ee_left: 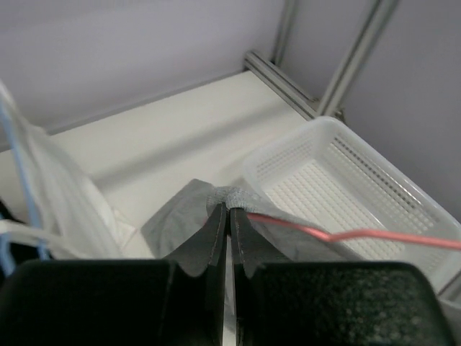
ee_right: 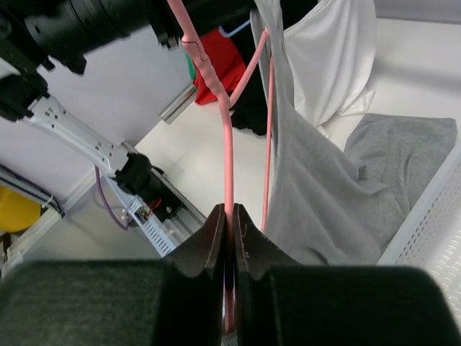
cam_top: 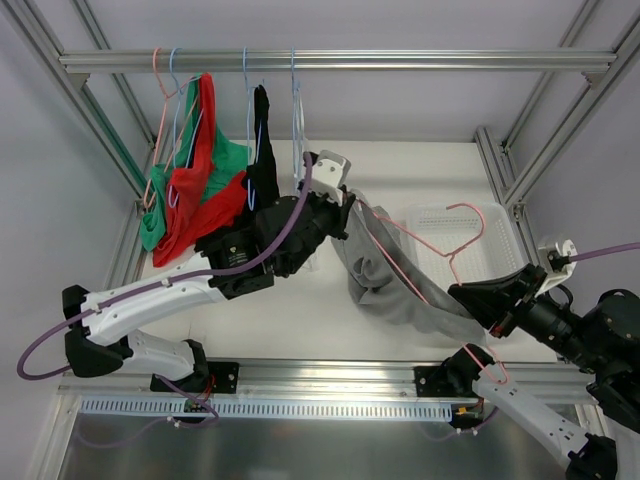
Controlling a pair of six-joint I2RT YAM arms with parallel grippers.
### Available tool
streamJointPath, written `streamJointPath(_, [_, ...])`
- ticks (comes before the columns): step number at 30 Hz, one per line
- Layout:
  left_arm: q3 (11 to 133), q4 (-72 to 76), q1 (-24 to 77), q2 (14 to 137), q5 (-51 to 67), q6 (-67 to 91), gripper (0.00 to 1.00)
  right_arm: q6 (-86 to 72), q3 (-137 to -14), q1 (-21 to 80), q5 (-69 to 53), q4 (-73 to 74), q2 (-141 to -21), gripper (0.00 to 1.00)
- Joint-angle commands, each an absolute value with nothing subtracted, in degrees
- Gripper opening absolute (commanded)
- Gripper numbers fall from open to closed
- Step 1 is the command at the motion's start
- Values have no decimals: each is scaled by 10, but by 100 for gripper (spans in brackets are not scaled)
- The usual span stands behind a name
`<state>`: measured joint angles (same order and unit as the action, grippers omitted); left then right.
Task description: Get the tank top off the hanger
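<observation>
Both closed: left jaws pinch grey tank top [ee_left: 178, 225] strap, right jaws pinch pink hanger [ee_right: 228, 144] wire.

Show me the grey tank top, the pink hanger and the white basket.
grey tank top [cam_top: 385, 290]: top external view, on the hanging body of the fabric.
pink hanger [ee_right: 228, 144]: right wrist view, on the straight wire section.
white basket [ee_left: 288, 162]: left wrist view, on the near mesh wall.
</observation>
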<state>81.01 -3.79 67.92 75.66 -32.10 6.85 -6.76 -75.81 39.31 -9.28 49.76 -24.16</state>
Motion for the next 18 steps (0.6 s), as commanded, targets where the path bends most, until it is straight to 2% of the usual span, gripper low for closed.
streamJointPath(1, [798,-18,681,696,-458,74,0,-32,-738,396,-157,479,-208,0])
streamJointPath(6, [798,-25,681,691,-480,62,0,-11,-724,396,-187,475,-174,0])
streamJointPath(10, [791,-50,681,683,-449,94,0,-4,-710,396,-199,430,-148,0])
streamJointPath(15, [753,-62,681,663,-321,134,0,12,-663,396,-198,338,-97,0])
streamJointPath(18, [723,-53,681,630,-182,159,0,4,-629,396,-177,267,-97,0])
